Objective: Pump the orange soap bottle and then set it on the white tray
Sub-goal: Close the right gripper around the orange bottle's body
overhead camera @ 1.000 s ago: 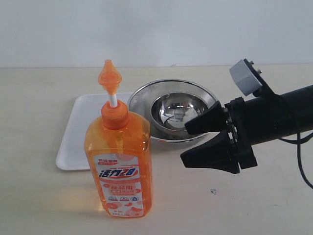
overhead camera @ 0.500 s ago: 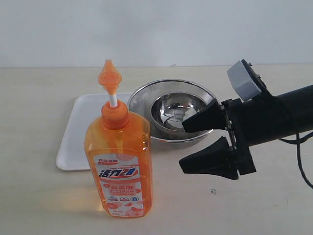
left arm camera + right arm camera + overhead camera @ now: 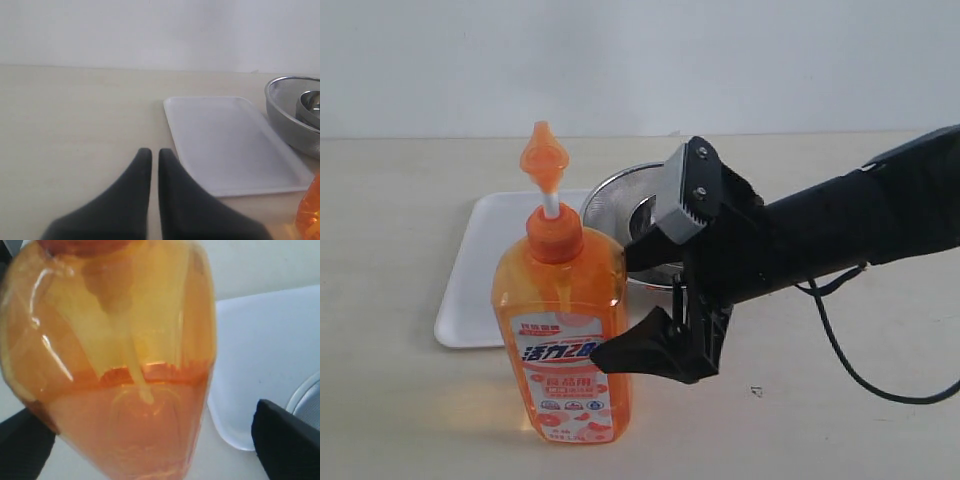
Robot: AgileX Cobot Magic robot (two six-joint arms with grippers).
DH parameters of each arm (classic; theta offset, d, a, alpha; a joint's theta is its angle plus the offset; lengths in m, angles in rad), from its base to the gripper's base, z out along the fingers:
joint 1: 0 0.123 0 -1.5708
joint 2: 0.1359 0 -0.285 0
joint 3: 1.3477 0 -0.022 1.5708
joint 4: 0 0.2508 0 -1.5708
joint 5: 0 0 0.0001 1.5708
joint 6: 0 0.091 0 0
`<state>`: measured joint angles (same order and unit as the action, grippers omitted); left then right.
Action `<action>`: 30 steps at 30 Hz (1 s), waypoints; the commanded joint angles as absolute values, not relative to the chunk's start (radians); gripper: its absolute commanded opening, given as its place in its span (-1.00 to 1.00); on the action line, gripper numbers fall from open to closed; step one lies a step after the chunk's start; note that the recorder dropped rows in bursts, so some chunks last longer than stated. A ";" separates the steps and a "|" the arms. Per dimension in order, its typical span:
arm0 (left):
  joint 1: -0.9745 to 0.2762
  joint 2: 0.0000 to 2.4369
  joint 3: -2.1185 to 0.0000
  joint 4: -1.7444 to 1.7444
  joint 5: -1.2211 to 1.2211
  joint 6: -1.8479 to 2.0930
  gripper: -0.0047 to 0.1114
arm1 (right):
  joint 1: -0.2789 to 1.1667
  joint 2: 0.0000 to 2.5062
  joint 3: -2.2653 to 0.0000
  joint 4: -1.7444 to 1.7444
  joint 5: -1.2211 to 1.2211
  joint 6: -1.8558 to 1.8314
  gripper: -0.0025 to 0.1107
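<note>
Exterior view: the orange soap bottle (image 3: 560, 300) stands upright just nearer than the white tray (image 3: 470, 270), its right flank between the wide-apart jaws of the right gripper (image 3: 616, 305). Left wrist view: the left gripper (image 3: 150, 152), fingers together, sits left of tray and bottle, the farther arm. Right wrist view: the bottle fills the gap between the jaws.

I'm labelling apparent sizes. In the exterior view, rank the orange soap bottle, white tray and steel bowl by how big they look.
1. orange soap bottle, though it stands nearest the camera.
2. white tray and steel bowl: similar width, both partly hidden, so unranked.
</note>
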<state>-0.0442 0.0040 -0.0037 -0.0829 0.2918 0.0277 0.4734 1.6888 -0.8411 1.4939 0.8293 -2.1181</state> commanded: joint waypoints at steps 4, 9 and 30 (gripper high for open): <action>-0.041 0.000 0.000 -0.086 0.296 0.017 -0.84 | 0.518 1.687 -0.905 1.512 0.794 -2.129 0.70; -0.041 0.000 0.000 -0.086 0.296 0.017 -0.84 | 0.523 1.700 -0.912 1.533 0.792 -2.129 0.70; -0.041 0.000 0.000 -0.086 0.296 0.017 -0.84 | 0.579 1.832 -1.005 1.570 0.861 -2.126 0.70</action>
